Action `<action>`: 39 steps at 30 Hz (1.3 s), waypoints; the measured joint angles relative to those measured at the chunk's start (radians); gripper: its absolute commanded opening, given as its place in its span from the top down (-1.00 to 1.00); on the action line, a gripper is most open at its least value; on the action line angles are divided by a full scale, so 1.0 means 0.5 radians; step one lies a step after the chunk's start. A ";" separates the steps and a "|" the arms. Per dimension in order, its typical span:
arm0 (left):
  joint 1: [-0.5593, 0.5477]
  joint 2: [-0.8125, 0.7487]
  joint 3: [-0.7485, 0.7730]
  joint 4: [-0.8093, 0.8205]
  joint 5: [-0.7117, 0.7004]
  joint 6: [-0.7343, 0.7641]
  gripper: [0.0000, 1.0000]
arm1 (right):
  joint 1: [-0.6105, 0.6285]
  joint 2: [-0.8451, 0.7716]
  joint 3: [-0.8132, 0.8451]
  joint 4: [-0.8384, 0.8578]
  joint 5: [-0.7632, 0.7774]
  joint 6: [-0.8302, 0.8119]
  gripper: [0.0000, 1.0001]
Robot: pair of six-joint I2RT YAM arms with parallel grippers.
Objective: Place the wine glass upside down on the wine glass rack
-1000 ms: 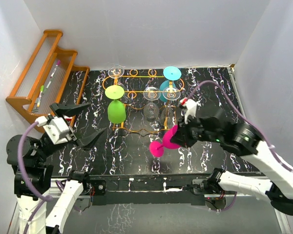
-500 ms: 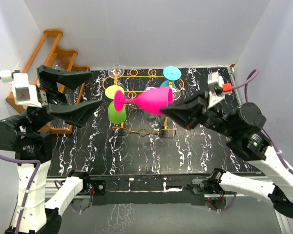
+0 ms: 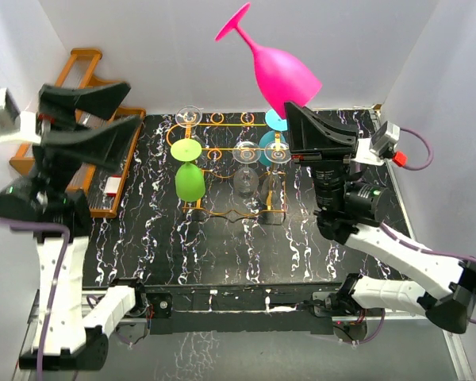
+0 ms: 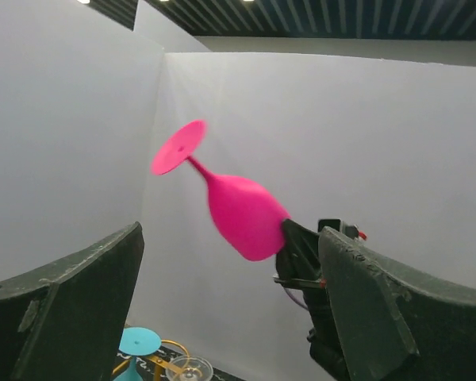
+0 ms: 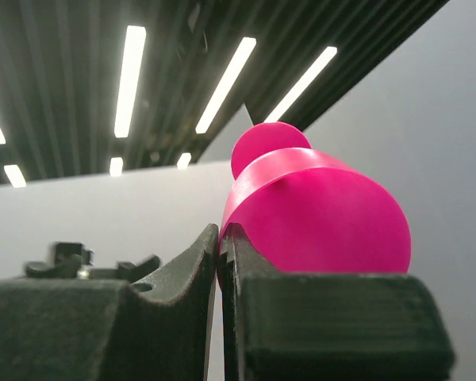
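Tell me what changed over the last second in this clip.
The right gripper, shut on the pink glass, swung it from low in front of the rack up high, foot now pointing up. The left gripper rose too, open and empty. The rack and the green glass hanging in it stayed put.

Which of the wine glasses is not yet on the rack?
The pink wine glass: the right gripper holds it in the air, foot up, while the others hang on the rack.
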 measured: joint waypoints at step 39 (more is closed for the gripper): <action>-0.771 1.666 1.205 -0.197 0.226 0.107 -0.44 | 0.000 0.445 -0.034 0.845 0.250 -0.127 0.84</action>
